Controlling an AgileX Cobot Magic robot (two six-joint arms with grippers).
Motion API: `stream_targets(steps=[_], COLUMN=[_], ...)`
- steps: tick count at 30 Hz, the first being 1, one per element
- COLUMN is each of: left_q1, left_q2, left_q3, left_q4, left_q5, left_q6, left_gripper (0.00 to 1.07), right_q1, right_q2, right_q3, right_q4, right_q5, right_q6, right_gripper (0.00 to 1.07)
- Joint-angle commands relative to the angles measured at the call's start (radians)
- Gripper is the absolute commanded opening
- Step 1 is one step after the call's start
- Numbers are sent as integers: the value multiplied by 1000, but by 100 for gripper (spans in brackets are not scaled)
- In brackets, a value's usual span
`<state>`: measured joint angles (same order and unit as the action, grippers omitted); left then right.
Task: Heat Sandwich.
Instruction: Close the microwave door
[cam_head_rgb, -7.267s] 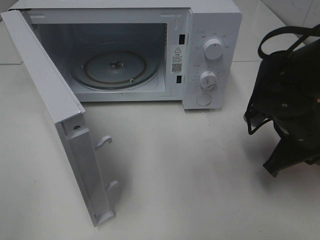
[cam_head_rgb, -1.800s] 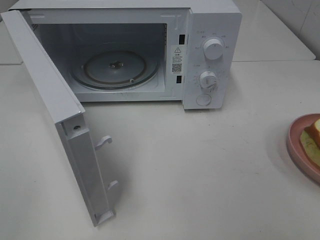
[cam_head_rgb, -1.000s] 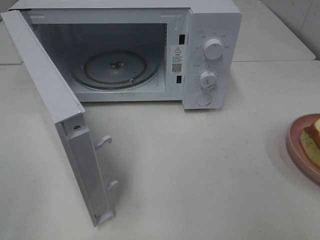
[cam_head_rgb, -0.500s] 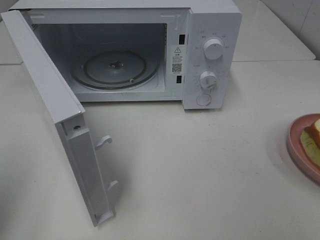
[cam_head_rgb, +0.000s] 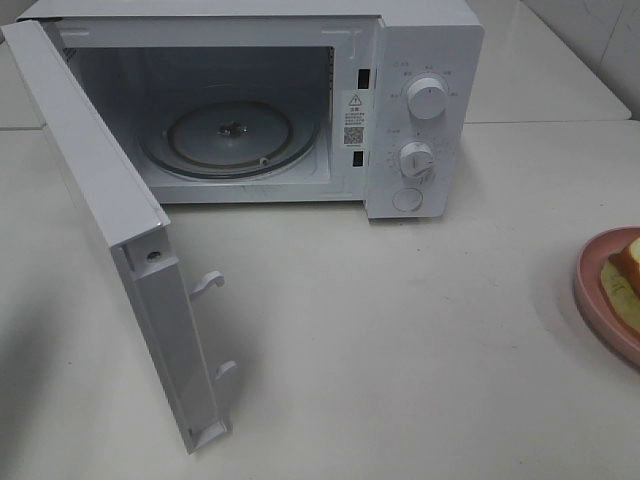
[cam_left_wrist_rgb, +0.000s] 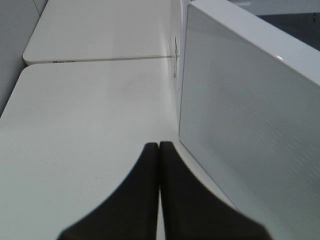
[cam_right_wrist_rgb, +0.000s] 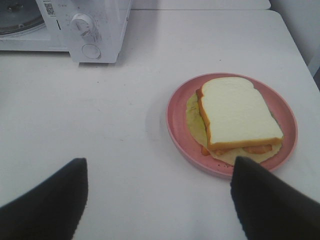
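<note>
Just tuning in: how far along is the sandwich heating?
Done: the microwave door stands open, its turntable bare. In hand: nothing; the sandwich sits on its plate, right end effector open near it. Left: load, shut, start.

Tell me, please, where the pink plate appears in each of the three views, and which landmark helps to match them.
Exterior high: the pink plate is cut off by the right edge, on the table right of the microwave.
Left wrist: not in it; only the open microwave door and bare table show.
Right wrist: whole plate in view, carrying the sandwich, ahead of the open jaws.
Shared landmark: the microwave; its round white knob shows in both plate views.
</note>
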<state>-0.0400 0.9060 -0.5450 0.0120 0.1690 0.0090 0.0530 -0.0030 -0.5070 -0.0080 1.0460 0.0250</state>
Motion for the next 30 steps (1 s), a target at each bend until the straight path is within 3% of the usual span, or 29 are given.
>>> stream_targets(steps=[1,4,7,9,12,19,23,27,30], left_q1=[3,3,3,3,3,3,3,3,-21], left_q2=[91,173,242,260,330,434,483,516,540], left_q3=[-5,3,83,102,172,207,208,199,178], left_q4=[-3,-4,-2,8,82,95,182,347,403], left_q5=[-156,-259,-481,-535,-754,-903,-968,-1019,-1039], left_q6=[2,-1,-2,-2,-4,-51,-53,-175,-225], left_gripper=[0,0,0,0,0,0,0,0,0], right_q1=[-7,-7,-7,-7,-7,-7,-7,-7,-7], right_q2=[-27,-27,-27,-27,-27,-27,-27,-27,-27], right_q3=[1,1,1,1,1,1,1,1,1], right_q4=[0,0,0,0,0,0,0,0,0], right_q5=[-8,-8,-8,-8,-8,-8,-8,-8,-8], right_q6=[-7,-7,-7,-7,-7,-7,-7,-7,-7], right_gripper=[76,76,76,76,76,76,76,76,76])
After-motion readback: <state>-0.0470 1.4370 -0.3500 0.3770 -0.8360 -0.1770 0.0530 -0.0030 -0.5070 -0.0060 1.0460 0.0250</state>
